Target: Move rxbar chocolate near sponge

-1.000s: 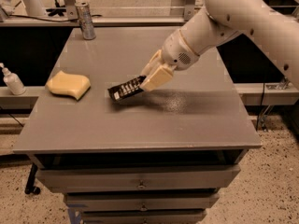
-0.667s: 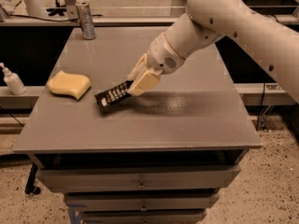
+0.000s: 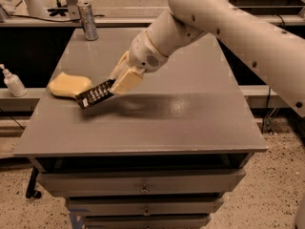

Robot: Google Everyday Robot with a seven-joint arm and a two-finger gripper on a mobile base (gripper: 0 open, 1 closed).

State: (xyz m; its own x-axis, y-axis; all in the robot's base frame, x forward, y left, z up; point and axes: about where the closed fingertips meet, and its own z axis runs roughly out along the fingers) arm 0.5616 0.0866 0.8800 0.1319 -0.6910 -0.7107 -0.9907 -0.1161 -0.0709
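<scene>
The rxbar chocolate (image 3: 95, 95) is a flat black bar with white lettering, held tilted just above the grey table (image 3: 157, 113). My gripper (image 3: 119, 82) is shut on its right end. The sponge (image 3: 69, 85), a pale yellow foam block, lies on the table's left side, right beside the bar's left end. The white arm reaches in from the upper right.
A metal can (image 3: 88, 21) stands at the table's back left corner. A white pump bottle (image 3: 13, 81) sits on a lower shelf off the left edge. Drawers are below the tabletop. The floor lies around the table.
My gripper has carried the bar leftward across the table, from near the centre to right beside the sponge. The sponge has not moved.
</scene>
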